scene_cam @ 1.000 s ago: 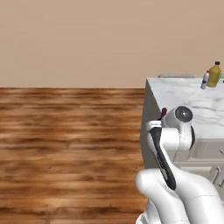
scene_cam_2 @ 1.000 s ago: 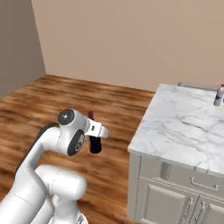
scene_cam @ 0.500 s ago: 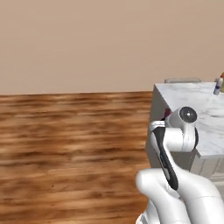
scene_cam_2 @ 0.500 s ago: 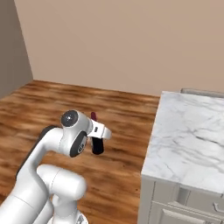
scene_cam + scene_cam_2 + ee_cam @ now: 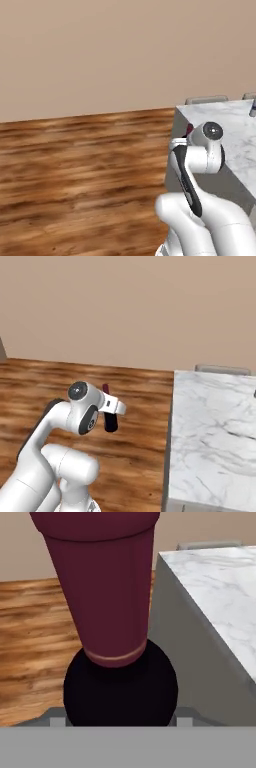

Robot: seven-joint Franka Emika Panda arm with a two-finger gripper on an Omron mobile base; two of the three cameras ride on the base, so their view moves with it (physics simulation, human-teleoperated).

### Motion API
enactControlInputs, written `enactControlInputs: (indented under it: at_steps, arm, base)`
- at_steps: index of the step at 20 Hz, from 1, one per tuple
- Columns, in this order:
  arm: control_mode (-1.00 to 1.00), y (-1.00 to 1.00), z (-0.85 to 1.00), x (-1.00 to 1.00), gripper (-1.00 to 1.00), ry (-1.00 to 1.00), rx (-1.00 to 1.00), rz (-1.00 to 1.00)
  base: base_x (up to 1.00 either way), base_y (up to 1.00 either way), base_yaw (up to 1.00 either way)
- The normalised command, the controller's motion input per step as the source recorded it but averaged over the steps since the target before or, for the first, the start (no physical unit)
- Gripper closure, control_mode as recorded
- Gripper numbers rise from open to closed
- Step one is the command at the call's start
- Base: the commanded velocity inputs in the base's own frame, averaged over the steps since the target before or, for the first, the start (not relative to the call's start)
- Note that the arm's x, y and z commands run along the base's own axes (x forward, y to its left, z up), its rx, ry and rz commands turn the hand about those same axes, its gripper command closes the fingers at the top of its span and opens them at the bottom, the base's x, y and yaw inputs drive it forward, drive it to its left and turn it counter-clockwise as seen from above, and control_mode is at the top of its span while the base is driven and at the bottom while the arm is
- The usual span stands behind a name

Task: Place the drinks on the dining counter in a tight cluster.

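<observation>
dark wine bottle (image 5: 107, 612) clamped in the gripper (image 5: 111, 415), beside dining counter (image 5: 215, 431)

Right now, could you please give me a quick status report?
End effector shut on wine bottle. Bottle carried off the floor, short of the dining counter. Nothing seen blocking the counter's near corner.
</observation>
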Motion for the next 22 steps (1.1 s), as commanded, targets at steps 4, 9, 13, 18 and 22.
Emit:
enactControlInputs:
  at_steps: [4,9,13,18,22]
  arm:
    - [1.00,0.00,0.00,0.00,1.00,0.00,0.00,0.00]
    - [1.00,0.00,0.00,0.00,1.00,0.00,0.00,0.00]
    - [1.00,0.00,0.00,0.00,1.00,0.00,0.00,0.00]
    - [1.00,0.00,0.00,0.00,1.00,0.00,0.00,0.00]
    - [1.00,0.00,0.00,0.00,1.00,0.00,0.00,0.00]
  base:
    - [0.71,0.44,-0.28]
    - [0.57,0.40,-0.50]
    - [0.52,0.36,-0.57]
    - [0.47,0.36,-0.60]
    - [0.43,0.34,-0.62]
